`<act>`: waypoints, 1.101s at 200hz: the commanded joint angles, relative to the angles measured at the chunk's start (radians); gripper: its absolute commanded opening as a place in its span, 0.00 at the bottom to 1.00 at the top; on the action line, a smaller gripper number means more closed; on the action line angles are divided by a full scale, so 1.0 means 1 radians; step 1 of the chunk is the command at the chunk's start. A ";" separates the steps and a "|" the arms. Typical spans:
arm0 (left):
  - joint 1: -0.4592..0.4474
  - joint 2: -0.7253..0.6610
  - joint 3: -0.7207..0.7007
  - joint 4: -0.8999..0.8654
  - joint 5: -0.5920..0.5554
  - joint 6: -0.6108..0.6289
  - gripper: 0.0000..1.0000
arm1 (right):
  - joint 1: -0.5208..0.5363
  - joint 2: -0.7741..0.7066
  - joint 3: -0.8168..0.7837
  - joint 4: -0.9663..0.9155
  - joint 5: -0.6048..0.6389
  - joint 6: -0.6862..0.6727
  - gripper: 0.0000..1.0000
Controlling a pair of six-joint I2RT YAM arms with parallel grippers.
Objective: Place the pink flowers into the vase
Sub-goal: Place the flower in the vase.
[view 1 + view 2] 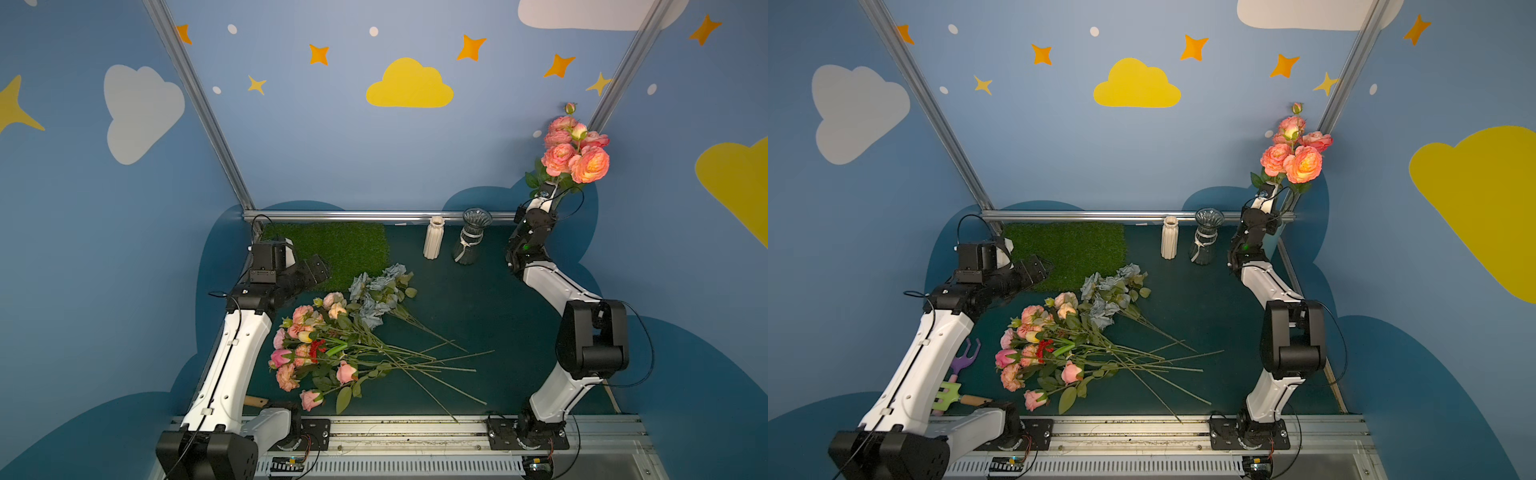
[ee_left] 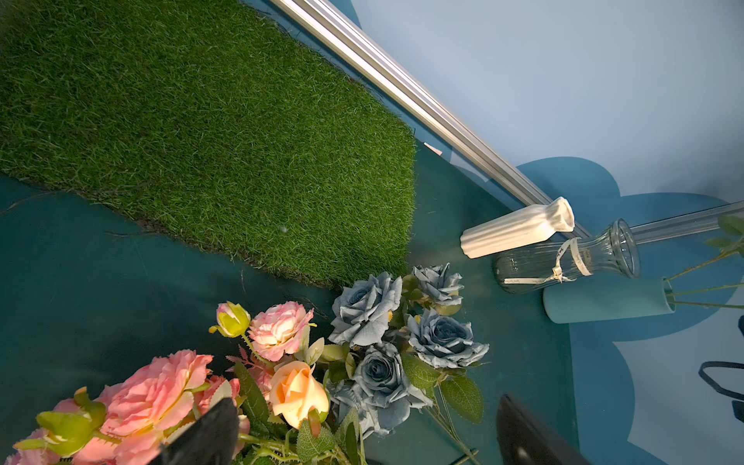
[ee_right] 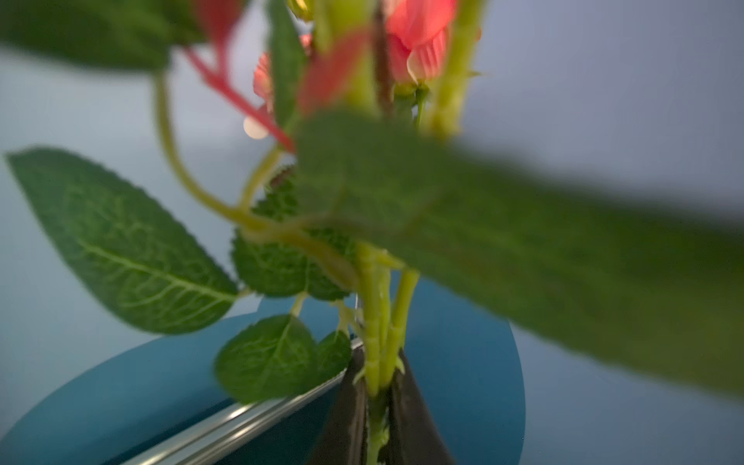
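Pink flowers (image 1: pixel 575 153) pinched upright by their stems in the near-closed right gripper (image 3: pixel 378 362), ends down in the blue vase (image 2: pixel 604 306), far corner; more lying mid-table. Probably needed slow release, straight retreat clear of leaves. Left gripper (image 1: pixel 316 270) wide, empty.

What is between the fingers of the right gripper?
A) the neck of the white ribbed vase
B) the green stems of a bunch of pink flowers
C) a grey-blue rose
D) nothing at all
B: in the right wrist view the green stems pass between the fingers of the right gripper, and in both top views the pink flowers stand upright above it.
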 commanded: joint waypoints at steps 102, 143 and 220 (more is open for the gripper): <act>0.001 -0.034 -0.001 -0.014 -0.015 -0.005 1.00 | -0.024 -0.079 0.224 -0.837 -0.074 0.341 0.46; 0.001 -0.052 0.002 -0.018 -0.021 -0.008 1.00 | -0.007 -0.124 0.270 -1.137 -0.143 0.430 0.48; -0.007 -0.054 0.042 -0.081 -0.113 0.006 1.00 | 0.126 -0.161 0.265 -1.439 -0.396 0.473 0.47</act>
